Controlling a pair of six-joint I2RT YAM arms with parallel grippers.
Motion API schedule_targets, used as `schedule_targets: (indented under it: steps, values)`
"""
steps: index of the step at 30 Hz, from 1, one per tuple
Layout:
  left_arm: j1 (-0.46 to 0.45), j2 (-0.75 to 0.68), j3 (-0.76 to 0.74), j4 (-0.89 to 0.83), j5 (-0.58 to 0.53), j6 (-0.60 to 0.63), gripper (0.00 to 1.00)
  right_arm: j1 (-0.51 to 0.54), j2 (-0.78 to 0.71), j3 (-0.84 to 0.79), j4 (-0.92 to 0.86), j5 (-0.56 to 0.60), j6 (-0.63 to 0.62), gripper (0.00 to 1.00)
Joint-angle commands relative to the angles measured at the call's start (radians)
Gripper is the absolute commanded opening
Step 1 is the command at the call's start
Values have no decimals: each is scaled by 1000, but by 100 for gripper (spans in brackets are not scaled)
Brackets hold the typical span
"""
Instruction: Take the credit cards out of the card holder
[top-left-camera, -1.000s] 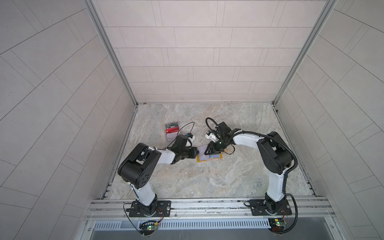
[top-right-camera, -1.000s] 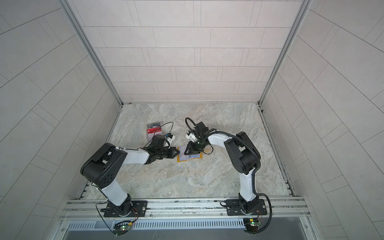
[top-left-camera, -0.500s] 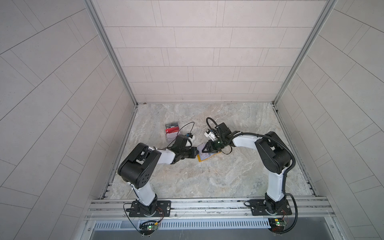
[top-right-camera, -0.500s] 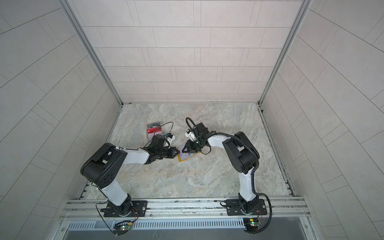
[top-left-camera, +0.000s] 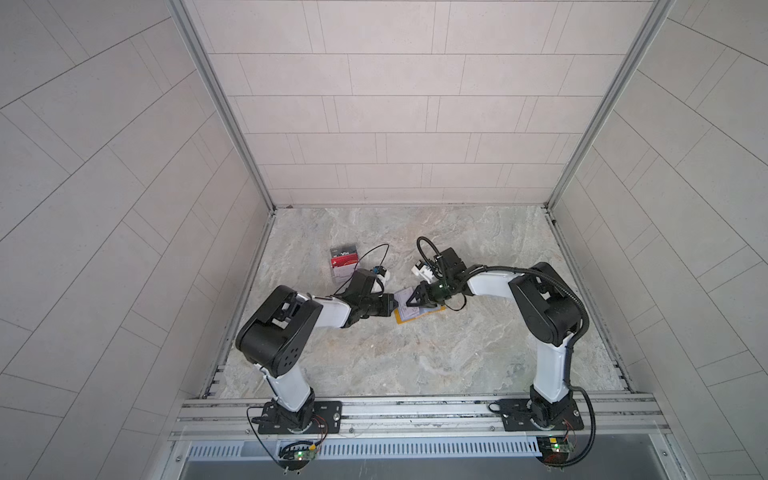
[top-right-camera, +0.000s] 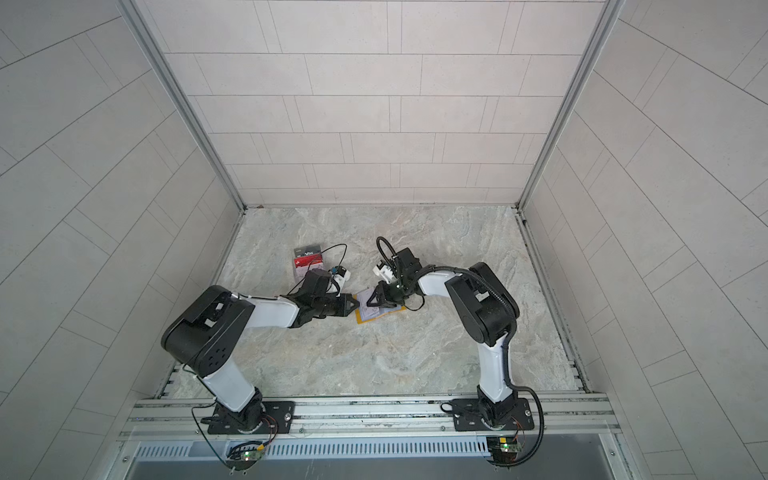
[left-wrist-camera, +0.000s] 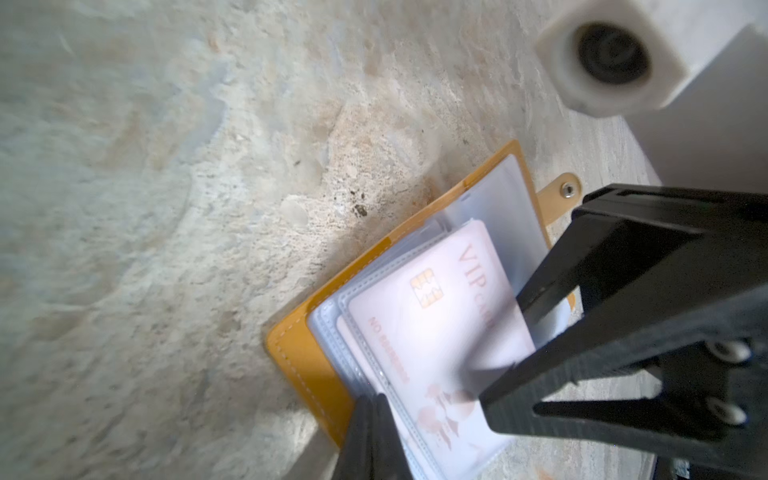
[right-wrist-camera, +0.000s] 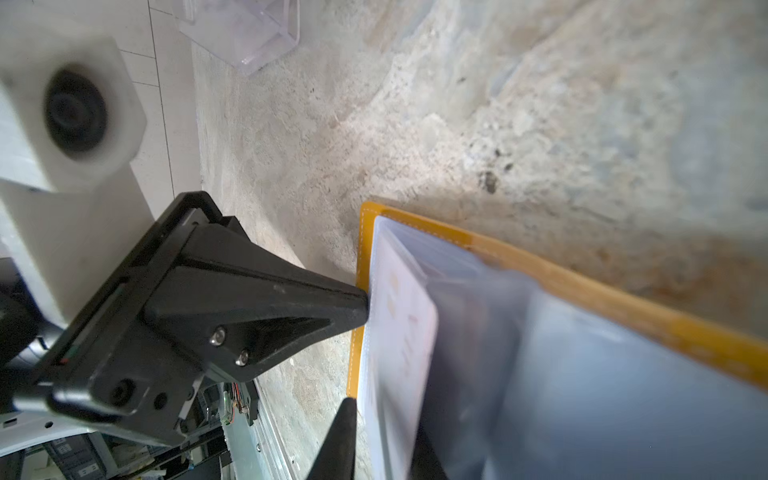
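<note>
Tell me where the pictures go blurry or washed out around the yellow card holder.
Left wrist view: the white VIP card is washed out and soft, with a smeared shadow under the right gripper. Right wrist view: the clear sleeves are out of focus; the left gripper looks sharper. Both top views: evenly lit, sharp, but the card holder is tiny.

The left arm (top-left-camera: 332, 312) and the right arm (top-left-camera: 490, 286) stretch low and inward, so the two grippers nearly meet tip to tip. The left gripper (right-wrist-camera: 360, 303) has its fingers pressed together into one point. The right gripper (left-wrist-camera: 500, 349) has its fingers a little apart.
</note>
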Motion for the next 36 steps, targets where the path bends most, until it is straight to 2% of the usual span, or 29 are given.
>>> schedule_targets:
  steps: [1, 9, 18, 23, 32, 33, 36]
  values:
    - [-6, 44, -2, -87, -25, 14, 0, -20, -62, -25, 80, -46, 48, 21]
    - [-6, 43, 7, -97, -27, 15, 0, -53, -93, -60, 158, -72, 106, 20]
    - [-6, 22, 10, -115, -32, 26, 0, -72, -102, -77, 148, -69, 95, 19]
    - [-9, 2, 12, -139, -52, 44, 4, -89, -119, -90, 153, -58, 91, 16]
    - [-9, -10, 36, -171, -56, 70, 5, -111, -146, -105, 133, -34, 79, 10]
    - [-43, -14, 36, -173, -61, 73, 5, -112, -148, -106, 128, -33, 76, 9]
    - [-52, -28, 44, -193, -70, 86, 7, -115, -163, -98, 60, 7, 34, 6]
